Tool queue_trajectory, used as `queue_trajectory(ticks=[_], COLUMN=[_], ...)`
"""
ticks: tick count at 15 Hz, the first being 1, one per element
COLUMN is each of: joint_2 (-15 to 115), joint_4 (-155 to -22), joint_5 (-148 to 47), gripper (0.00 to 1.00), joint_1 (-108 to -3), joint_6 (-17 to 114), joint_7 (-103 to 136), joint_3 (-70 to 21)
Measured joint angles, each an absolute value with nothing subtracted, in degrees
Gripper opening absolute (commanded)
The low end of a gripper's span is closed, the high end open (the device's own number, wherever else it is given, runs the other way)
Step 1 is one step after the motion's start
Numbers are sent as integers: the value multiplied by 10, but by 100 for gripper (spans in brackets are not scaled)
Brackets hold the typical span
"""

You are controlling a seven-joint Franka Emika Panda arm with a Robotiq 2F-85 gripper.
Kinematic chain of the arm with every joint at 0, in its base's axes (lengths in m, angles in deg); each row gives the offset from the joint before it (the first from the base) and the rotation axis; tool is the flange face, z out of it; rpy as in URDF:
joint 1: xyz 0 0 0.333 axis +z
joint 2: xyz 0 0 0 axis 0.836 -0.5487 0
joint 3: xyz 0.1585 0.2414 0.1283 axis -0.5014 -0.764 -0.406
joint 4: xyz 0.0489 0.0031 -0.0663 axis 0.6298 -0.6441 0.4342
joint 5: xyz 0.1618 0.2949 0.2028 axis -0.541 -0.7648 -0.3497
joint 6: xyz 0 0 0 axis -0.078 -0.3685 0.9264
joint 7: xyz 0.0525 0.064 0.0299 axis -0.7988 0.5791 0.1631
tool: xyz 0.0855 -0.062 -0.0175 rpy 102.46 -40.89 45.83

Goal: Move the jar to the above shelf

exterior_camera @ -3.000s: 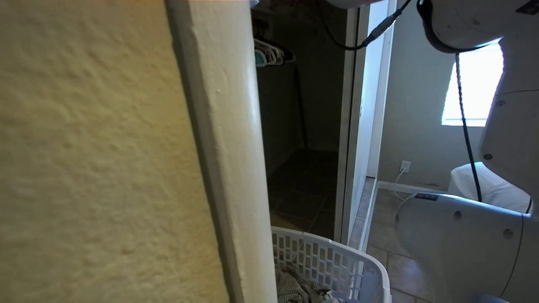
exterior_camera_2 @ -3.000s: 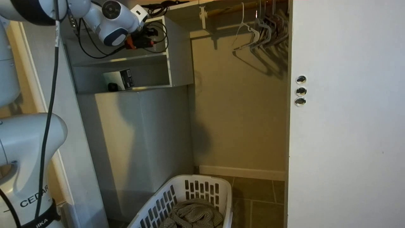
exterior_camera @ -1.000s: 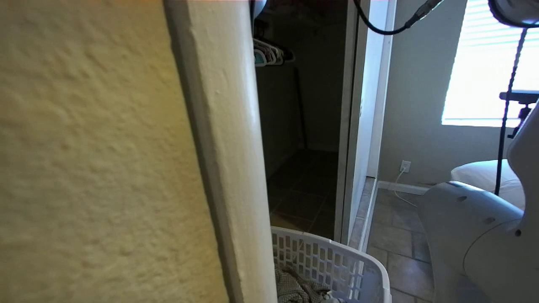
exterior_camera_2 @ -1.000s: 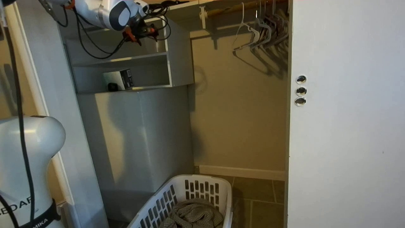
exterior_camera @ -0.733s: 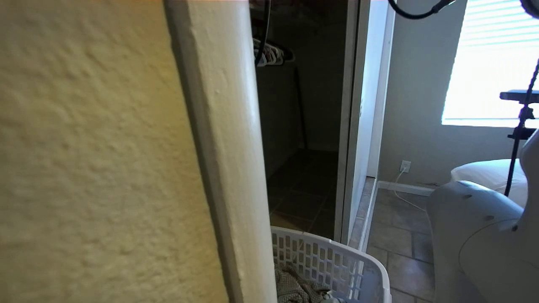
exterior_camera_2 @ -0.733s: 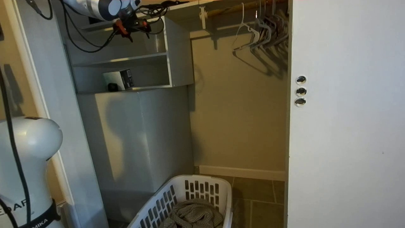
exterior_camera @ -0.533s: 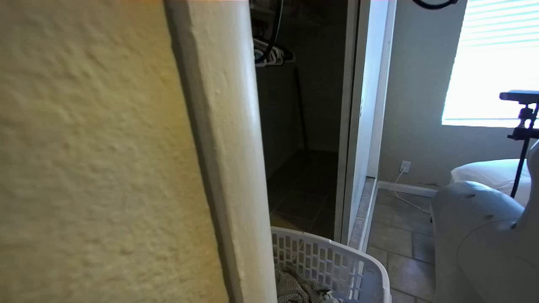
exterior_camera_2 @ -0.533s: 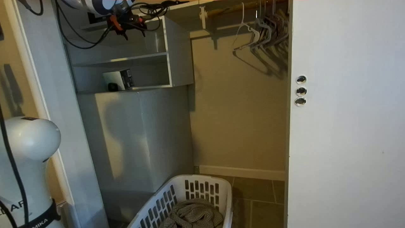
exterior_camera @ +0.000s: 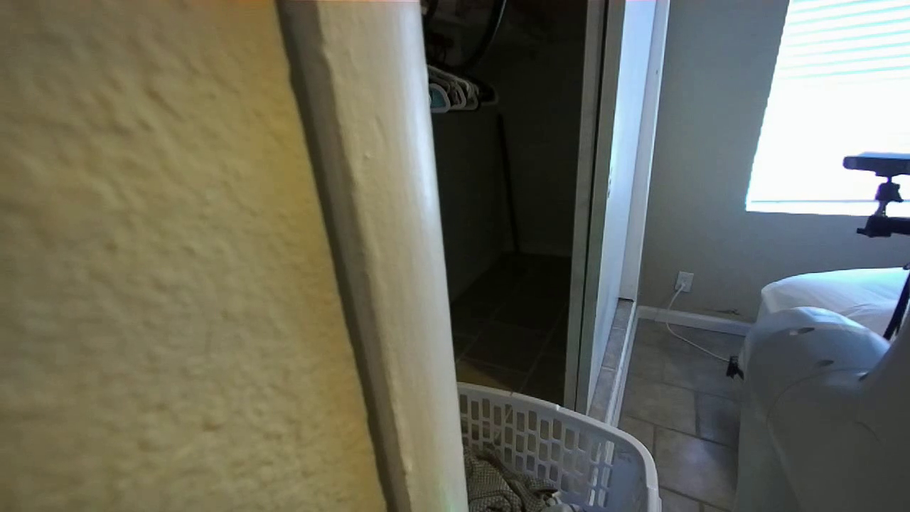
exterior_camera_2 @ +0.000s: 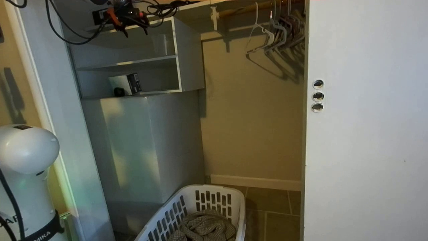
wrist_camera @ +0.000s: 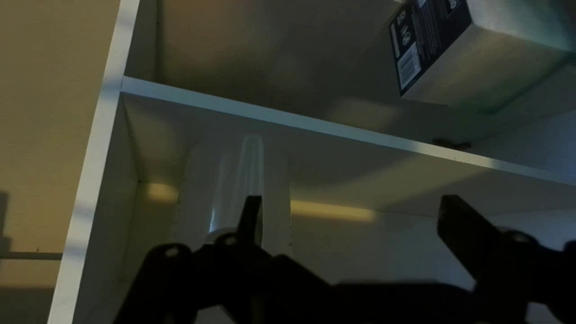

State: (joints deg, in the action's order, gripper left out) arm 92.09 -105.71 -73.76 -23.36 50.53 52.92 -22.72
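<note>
A clear, see-through jar [wrist_camera: 234,180] stands in the upper compartment of the grey-white cabinet, close to its end wall; in an exterior view the jar [exterior_camera_2: 163,45] is faint. My gripper [wrist_camera: 351,202] is open, nothing between its fingers. In the wrist view, which is upside down, the finger on the picture's left covers part of the jar; whether they touch cannot be told. An exterior view has the gripper [exterior_camera_2: 136,33] high at the cabinet's top front edge, left of and above the jar. A shelf board [exterior_camera_2: 193,6] runs above the cabinet, with dark cables at its left end.
A box [exterior_camera_2: 120,83] with a black side sits in the lower compartment, beside a small dark round thing. Cables loop from the arm. Hangers [exterior_camera_2: 284,31] hang from a rod. A laundry basket [exterior_camera_2: 220,190] with cloth stands on the floor; a white door [exterior_camera_2: 364,134] borders the closet.
The arm has drawn away upward and leftward in the exterior view with the cabinet, uncovering the upper compartment and the jar. The fingers have tipped downward. The jar has not visibly moved.
</note>
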Motion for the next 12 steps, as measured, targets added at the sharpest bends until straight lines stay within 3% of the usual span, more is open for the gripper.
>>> queue_trajectory(ticks=[12], joint_2=[976], joint_4=[-1064], joint_5=[-739], gripper=[100], joint_1=[-311], joint_6=[460], joint_7=[487], joint_3=[-300])
